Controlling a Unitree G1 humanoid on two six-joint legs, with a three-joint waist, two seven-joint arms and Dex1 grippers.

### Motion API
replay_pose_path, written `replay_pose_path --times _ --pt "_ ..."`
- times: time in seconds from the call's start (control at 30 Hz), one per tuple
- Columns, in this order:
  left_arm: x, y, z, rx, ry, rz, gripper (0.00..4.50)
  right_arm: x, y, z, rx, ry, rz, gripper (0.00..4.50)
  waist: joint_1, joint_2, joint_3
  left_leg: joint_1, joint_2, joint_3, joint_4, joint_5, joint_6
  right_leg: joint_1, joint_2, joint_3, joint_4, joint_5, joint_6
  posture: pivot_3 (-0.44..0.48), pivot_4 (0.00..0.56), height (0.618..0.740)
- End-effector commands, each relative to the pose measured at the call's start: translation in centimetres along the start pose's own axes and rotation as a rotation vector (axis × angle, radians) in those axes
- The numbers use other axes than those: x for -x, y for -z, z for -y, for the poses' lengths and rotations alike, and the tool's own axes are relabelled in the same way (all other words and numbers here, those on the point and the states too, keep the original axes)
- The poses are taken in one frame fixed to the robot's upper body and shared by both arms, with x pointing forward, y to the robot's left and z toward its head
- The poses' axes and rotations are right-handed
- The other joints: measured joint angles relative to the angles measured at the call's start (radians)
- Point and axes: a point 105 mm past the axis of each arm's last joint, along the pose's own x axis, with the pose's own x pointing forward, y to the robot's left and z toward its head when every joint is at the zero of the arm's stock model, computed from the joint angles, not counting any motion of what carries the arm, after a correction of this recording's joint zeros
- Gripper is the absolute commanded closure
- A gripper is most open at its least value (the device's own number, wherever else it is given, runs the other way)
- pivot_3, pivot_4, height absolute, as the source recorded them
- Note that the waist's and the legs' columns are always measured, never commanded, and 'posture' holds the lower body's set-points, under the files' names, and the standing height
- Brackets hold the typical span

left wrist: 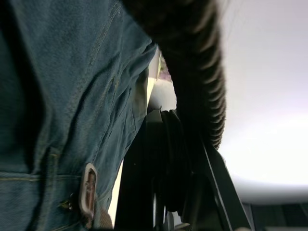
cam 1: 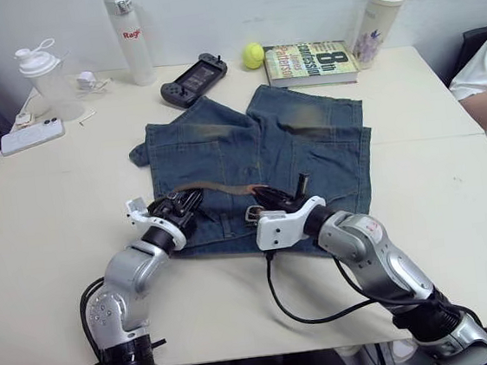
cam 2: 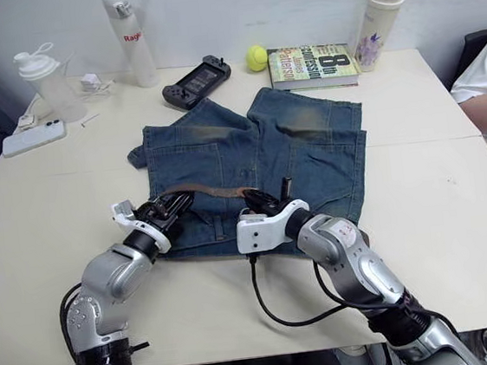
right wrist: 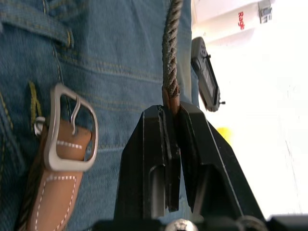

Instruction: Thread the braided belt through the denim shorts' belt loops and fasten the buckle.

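The faded denim shorts (cam 1: 309, 141) lie flat mid-table, waistband toward me. Above the waistband the dark braided belt (cam 1: 218, 188) arcs between my two grippers. My left gripper (cam 1: 190, 205) is shut empty beside one part of the belt (left wrist: 202, 72) at the shorts' near left corner. The right gripper (right wrist: 172, 108) is shut on the belt's tan-tipped braided end (right wrist: 171, 57). Beside it the silver buckle (right wrist: 72, 127) on its tan leather tab rests on the denim, free of the fingers. A belt loop (right wrist: 36, 26) shows on the waistband.
Along the far edge stand a book (cam 1: 311, 62), a yellow ball (cam 1: 253, 55), a black game controller (cam 1: 193, 80), a white bottle (cam 1: 128, 36), a shaker cup (cam 1: 45, 77) and a tumbler (cam 1: 379, 20). A phone (cam 1: 32, 136) lies far left. A person's sleeve (cam 1: 484, 70) is at right.
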Motion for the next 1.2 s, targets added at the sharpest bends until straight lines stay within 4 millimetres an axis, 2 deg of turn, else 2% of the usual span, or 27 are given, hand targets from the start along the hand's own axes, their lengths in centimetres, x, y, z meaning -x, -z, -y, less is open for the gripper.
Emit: replay_pose_path --times 0.03,0.17,0.27,0.47,0.63,0.9,1.2 --pt "0.7 -0.6 0.5 -0.071 0.061 -0.058 4.46 0.4 -0.8 1.3 0.009 0.054 0.028 4.5 0.0 0.0 0.0 0.0 0.0 0.0 0.0 0.0 0.0 0.0 0.0 0.0 0.0 0.0 0.0 0.0 0.15 0.74" --pt "2.0 0.0 0.3 -0.157 0.057 -0.123 4.46 0.4 -0.8 1.4 0.004 0.057 0.027 4.5 -0.001 0.0 0.0 0.0 0.0 0.0 -0.001 0.0 -0.001 -0.001 0.0 0.001 0.0 0.0 0.0 0.0 0.15 0.74" --pt "2.3 1.6 1.2 -0.189 0.117 -0.175 3.59 0.3 -0.8 1.4 0.006 0.06 0.027 4.5 -0.003 0.001 0.0 0.0 0.0 0.001 -0.002 -0.001 -0.002 -0.002 -0.001 0.003 0.0 0.0 0.0 0.0 0.15 0.74" --pt "2.6 3.5 2.0 -0.231 0.157 -0.237 0.85 0.1 -0.9 1.5 0.008 0.063 0.028 4.5 -0.002 0.001 0.0 0.0 0.001 0.001 -0.001 -0.001 -0.002 -0.002 -0.001 0.003 0.0 0.0 0.0 0.0 0.15 0.74" --pt "1.9 3.6 2.3 -0.222 0.14 -0.214 0.85 0.1 -1.2 1.4 0.008 0.063 0.038 4.5 -0.002 0.001 0.001 0.0 0.001 0.001 -0.002 -0.001 -0.003 -0.003 0.0 0.004 0.0 0.0 0.0 0.0 0.15 0.74" --pt "-0.2 3.5 3.1 -0.145 0.097 -0.147 0.85 0.2 -1.5 1.1 0.032 0.049 0.054 4.5 0.0 0.001 0.001 0.0 0.001 0.001 -0.002 -0.001 -0.002 -0.003 -0.001 0.004 0.0 0.0 0.0 0.0 0.15 0.74" --pt "-0.6 3.5 3.1 -0.128 0.069 -0.136 0.85 0.2 -1.4 1.3 0.027 0.056 0.048 4.5 0.0 0.001 0.001 0.0 0.001 0.002 -0.002 -0.001 -0.003 -0.003 0.0 0.004 -0.001 0.0 0.0 0.0 0.15 0.74"
